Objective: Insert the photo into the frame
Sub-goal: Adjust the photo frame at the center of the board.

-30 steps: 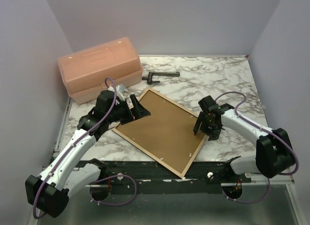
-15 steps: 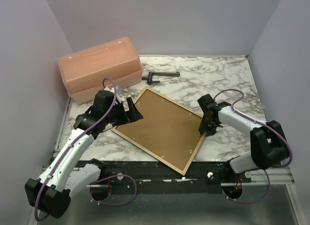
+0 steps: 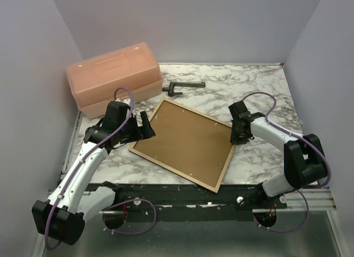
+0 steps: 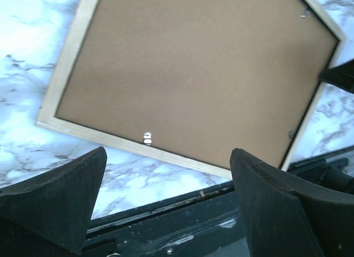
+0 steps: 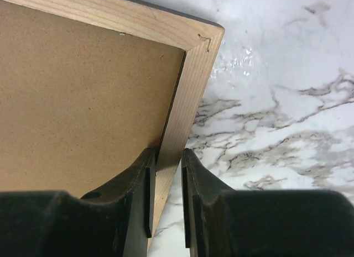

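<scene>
The frame lies flat on the marble table with its tan wood side up, and the brown backing board fills it. The photo is hidden. My right gripper sits at the frame's right corner. In the right wrist view its fingers straddle the wooden rail, so the right gripper is shut on it. My left gripper hovers wide open just off the frame's left edge. In the left wrist view the left gripper holds nothing, and the frame lies beyond its tips.
A pink plastic box stands at the back left. A dark metal tool lies behind the frame. The black rail along the table's near edge runs just below the frame's lowest corner. Grey walls close in both sides.
My right gripper came down onto the frame's right rail and closed on it. The frame turned and slid away from the near edge. My left gripper drew back to the left, off the frame.
</scene>
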Tool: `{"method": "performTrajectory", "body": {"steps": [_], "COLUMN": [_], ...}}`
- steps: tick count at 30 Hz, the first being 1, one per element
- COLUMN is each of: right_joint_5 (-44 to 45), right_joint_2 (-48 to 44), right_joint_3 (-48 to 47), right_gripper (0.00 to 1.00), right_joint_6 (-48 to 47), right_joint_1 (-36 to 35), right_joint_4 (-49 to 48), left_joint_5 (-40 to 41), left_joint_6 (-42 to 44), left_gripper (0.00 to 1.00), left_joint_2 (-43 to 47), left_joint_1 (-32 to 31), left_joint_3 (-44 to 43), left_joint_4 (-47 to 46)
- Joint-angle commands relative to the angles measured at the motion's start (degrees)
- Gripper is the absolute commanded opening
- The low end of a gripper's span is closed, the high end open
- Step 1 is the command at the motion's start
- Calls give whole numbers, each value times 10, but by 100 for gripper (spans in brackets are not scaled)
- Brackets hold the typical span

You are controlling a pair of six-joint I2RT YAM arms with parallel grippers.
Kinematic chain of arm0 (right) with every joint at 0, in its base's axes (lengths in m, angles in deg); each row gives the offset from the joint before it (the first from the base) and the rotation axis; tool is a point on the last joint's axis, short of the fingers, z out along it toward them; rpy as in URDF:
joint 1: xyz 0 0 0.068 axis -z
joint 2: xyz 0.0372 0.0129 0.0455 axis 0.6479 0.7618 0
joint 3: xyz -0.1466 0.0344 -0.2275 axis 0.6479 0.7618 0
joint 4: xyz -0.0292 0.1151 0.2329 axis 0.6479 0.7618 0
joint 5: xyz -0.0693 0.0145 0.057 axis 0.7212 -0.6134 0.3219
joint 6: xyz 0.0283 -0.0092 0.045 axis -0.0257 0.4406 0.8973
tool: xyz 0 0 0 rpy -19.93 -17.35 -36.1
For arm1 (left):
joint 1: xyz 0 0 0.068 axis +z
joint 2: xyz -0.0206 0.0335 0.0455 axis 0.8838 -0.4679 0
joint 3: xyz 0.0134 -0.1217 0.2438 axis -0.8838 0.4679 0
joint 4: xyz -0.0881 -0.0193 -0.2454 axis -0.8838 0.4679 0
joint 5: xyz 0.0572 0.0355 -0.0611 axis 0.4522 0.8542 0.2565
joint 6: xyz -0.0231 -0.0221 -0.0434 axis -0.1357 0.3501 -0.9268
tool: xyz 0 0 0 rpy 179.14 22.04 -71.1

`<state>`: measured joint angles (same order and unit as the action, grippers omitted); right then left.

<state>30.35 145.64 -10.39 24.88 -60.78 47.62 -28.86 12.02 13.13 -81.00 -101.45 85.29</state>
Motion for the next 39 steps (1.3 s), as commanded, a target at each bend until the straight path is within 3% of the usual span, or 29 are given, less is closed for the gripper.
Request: {"method": "performTrajectory", "body": {"steps": [1,9,14,18,23,28,39], "right_joint_5": [-10,-61,-111,-146,-201,-242,-227], "right_joint_2": [0,15,-14,-30,-37,-19,51], "right_joint_3": [-26,-72,-54,-18,29,38,-51], "right_gripper": [28,47,69,76,81,82,82], "right_joint_6": [-42,19,50,68,87,92,48], "right_joint_1": [7,32,36,39,41,41,41], "right_joint_4": [-46,9,11,1,-32,-57,-39], "left_joint_5": [82,119,144,135,134,125,-40], "left_joint_6": [32,22,24,32,34,40,37], "left_gripper": [96,96,96,96,96,95,90], "left_joint_2": [-54,-229,-344,-410,-469,-464,-414], "left_joint_1": [22,56,64,69,71,71,53], "left_joint_3": [-27,-76,-132,-154,-165,-154,-60], "left_joint_4": [51,51,56,47,52,51,2]}}
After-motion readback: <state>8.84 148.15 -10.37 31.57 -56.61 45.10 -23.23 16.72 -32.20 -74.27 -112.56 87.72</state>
